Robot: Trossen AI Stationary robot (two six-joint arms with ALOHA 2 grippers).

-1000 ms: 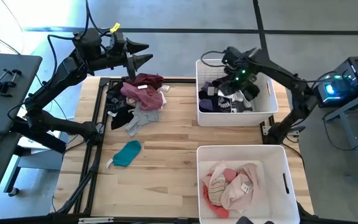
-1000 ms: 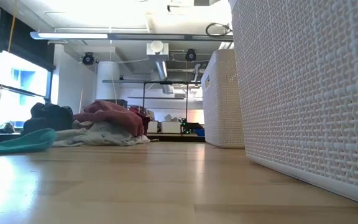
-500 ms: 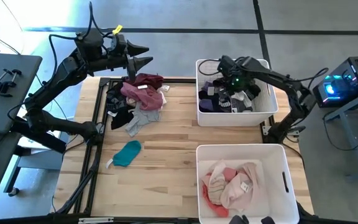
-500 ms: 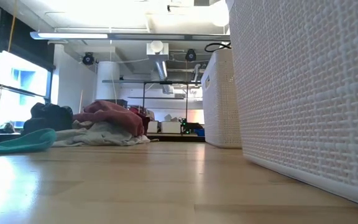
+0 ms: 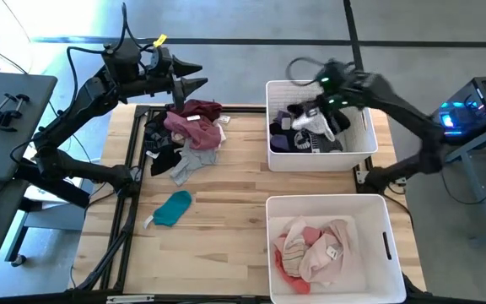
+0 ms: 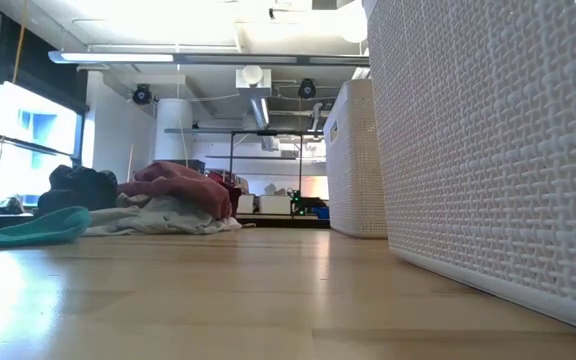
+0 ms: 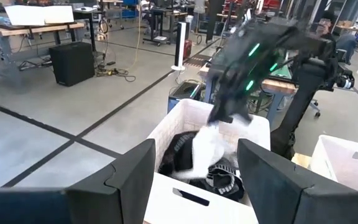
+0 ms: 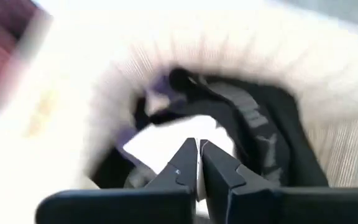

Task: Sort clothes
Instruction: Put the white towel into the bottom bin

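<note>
Your right gripper [image 8: 197, 163] is clenched on a white garment [image 5: 317, 123] above the far bin [image 5: 274, 152], apparently lifting it from the dark clothes there, so mind the bin's walls. Your left gripper [image 5: 194, 74] waits released over the unsorted pile [image 5: 188, 131]; a teal piece [image 5: 174, 208] lies apart, pink items [image 5: 315, 251] fill the near bin [image 5: 386, 221].

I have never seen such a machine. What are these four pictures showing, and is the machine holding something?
A two-armed robot is sorting clothes. One camera looks down from above, one sits at table height, and one rides on each wrist. On the wooden table lie a pile of clothes and a teal garment. Two white bins hold sorted clothes: the far bin dark ones, the near bin pink ones. The right hand is shut over the far bin, seemingly pinching a white garment. The left hand, open, waits above the pile.
</note>
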